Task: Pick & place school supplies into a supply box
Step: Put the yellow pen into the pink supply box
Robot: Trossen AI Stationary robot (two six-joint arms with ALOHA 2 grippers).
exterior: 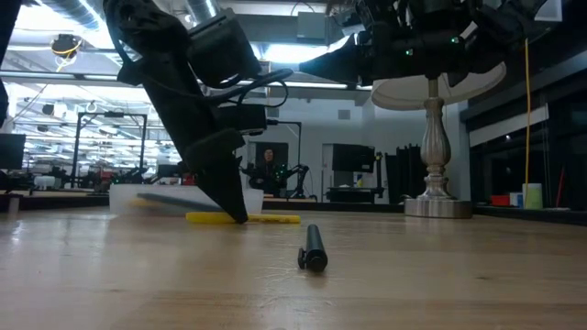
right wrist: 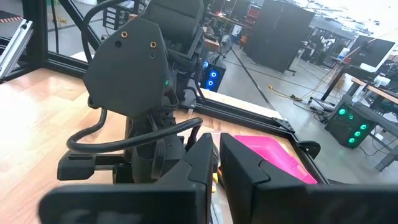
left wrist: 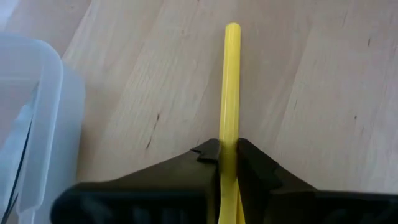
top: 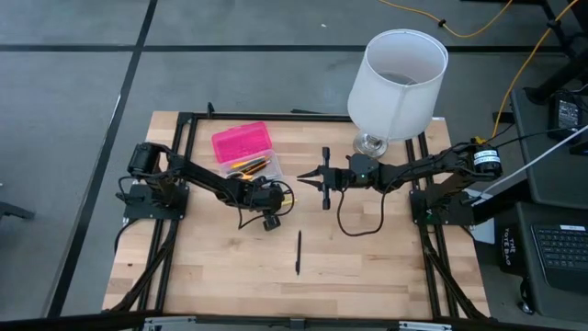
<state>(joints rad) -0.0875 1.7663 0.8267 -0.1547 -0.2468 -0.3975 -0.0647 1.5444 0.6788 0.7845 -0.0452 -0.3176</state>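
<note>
A pale wooden table (top: 367, 257) in a workshop holds a white lamp (top: 397, 78); a black pen (top: 299, 252) lies alone; the left gripper (left wrist: 227, 155), tilted down beside the pink-lidded box (top: 243, 142), is clamped on a yellow pencil (left wrist: 231, 81); the right gripper (top: 312, 176) hovers mid-table, jaws nearly together, empty.

Even, bright overhead light falls on the wooden table (top: 367, 267), with only soft, short shadows. In the low view ceiling strips glare behind silhouetted arms (nearly black), and the near tabletop blurs. The yellow pencil (left wrist: 231, 87) shows sharp close-up.
</note>
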